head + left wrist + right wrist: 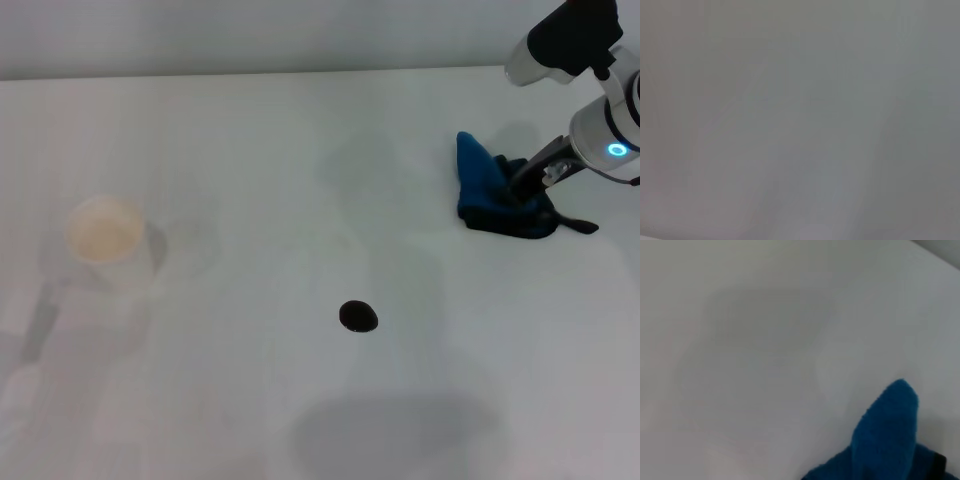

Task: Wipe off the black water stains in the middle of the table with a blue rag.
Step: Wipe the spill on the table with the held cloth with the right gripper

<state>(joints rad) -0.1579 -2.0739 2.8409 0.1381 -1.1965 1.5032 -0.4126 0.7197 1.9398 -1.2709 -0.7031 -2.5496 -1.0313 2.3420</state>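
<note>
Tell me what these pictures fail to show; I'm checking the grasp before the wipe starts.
- Right gripper, head view: its fingertips are sunk in the blue rag, so their state cannot be read. The right wrist view shows only the rag's peak, no fingers.
- Left gripper: in no view; the left wrist view shows only blank grey surface.
- Black water stain: seen only in the head view.
- Cup, head view: washed out; contents unclear.

My desk (250,150) fills nearly the whole frame, a plain white matte top. Along the upper edge of the frame it ends against a pale grey wall (250,35). The light is soft and even. A broad, faint grey shadow lies at the lower centre of the frame.
</note>
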